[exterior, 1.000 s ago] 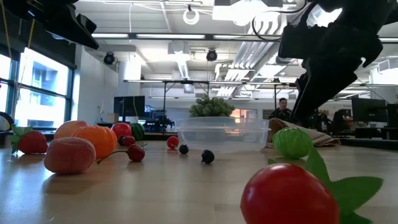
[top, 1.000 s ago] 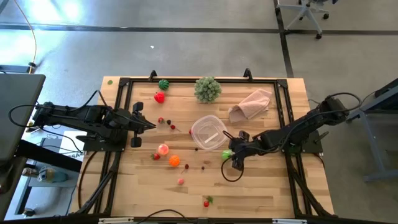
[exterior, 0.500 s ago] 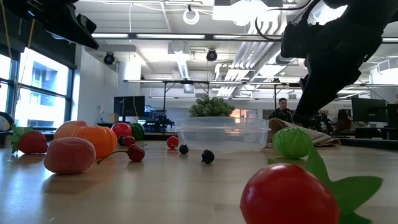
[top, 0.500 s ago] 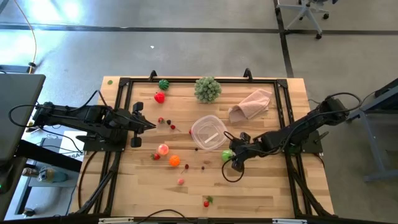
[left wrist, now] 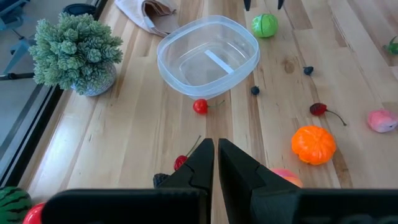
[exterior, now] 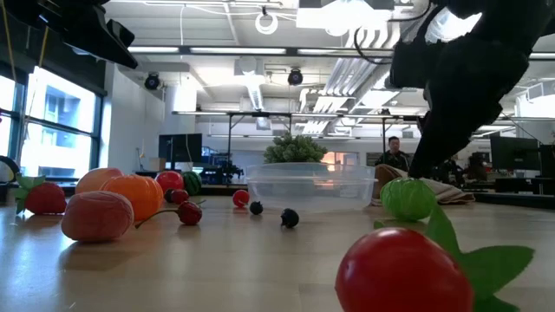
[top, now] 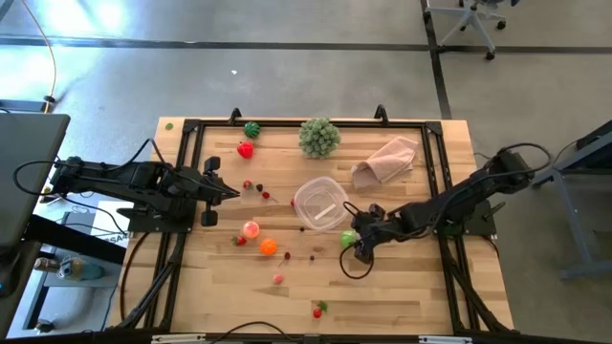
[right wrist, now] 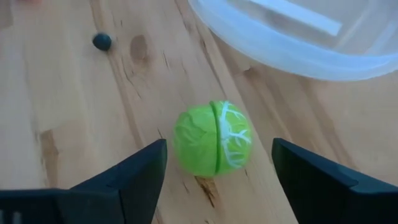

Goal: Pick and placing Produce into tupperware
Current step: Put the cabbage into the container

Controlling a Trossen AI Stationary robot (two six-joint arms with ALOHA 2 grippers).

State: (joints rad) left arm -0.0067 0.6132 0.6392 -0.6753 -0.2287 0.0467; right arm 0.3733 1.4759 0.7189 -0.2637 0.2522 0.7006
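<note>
**Right claw spread wide around green ball beside tupperware**

High view: found the tupperware [top: 320, 203] near the middle of the desk [top: 402, 287], empty. Spotted the right claw [top: 358, 245] just beside its rim, down at a bright green ball [top: 349, 238]. Saw the left claw [top: 232, 194] well apart, over the desk's left side. Noted an orange fruit [top: 268, 247] and other small produce scattered left of and below the container, a leafy ball [top: 319, 137] and a pink cloth [top: 386, 160] beyond it.

Low view: caught the green ball resting on the desk under the dark right arm, apart from the clear container.

Left wrist view: showed the left claw [left wrist: 216, 148] closed, fingers pressed together, gripping nothing.

Right wrist view: showed the right claw [right wrist: 219, 163] open wide, one finger on each side of the green ball, neither touching it, ball still on the wood.
</note>
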